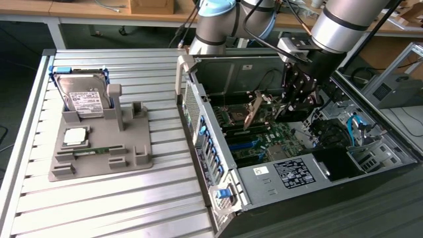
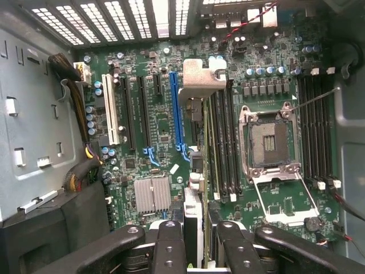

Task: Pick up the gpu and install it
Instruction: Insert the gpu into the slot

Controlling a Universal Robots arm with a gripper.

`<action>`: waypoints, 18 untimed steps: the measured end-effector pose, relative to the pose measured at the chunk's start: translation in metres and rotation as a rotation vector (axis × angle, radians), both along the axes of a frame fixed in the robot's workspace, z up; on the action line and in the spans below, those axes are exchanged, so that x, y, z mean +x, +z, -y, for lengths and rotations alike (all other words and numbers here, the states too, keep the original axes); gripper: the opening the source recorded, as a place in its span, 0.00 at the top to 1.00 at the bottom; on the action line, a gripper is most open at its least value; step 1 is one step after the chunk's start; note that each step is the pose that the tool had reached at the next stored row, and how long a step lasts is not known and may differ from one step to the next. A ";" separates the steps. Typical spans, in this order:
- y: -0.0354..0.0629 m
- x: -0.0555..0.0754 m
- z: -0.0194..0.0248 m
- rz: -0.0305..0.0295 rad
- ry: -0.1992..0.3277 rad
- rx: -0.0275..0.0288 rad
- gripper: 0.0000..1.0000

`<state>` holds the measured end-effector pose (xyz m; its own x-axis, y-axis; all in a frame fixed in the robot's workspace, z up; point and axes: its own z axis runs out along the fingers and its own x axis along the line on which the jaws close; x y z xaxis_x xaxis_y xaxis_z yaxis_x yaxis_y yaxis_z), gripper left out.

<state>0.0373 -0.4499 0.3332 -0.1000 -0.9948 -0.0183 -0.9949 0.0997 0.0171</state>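
Observation:
The gpu hangs tilted inside the open computer case, its greenish-brown board face showing, just above the motherboard. My gripper is shut on its upper edge. From the wrist camera the gpu appears edge-on, with its silver bracket at the far end. The card runs between my two black fingers, and the gripper clamps it. It hovers just beside the long blue slot, between that slot and the memory slots.
A grey fixture tray on the slatted table at the exterior view's left carries a silver hard drive, a processor chip and a memory stick. Inside the case are the power supply, an open processor socket, a heatsink and cable bundles.

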 end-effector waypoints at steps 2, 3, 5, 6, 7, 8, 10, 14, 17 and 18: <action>-0.0003 0.000 0.0002 0.0000 0.001 0.0000 0.73; -0.0005 0.000 0.0003 0.0000 0.002 0.0000 0.73; -0.0011 0.000 0.0004 0.0000 0.003 0.0002 0.73; -0.0014 0.000 0.0006 0.0000 0.004 0.0002 0.73; -0.0016 0.000 0.0008 0.0000 0.004 0.0001 0.73; -0.0018 0.000 0.0009 0.0000 0.005 0.0002 0.73; -0.0020 0.000 0.0014 0.0000 0.006 0.0002 0.73; -0.0023 0.000 0.0018 0.0000 0.009 0.0001 0.73; -0.0025 0.000 0.0019 0.0000 0.011 -0.0001 0.73; -0.0026 0.000 0.0019 0.0000 0.012 0.0000 0.73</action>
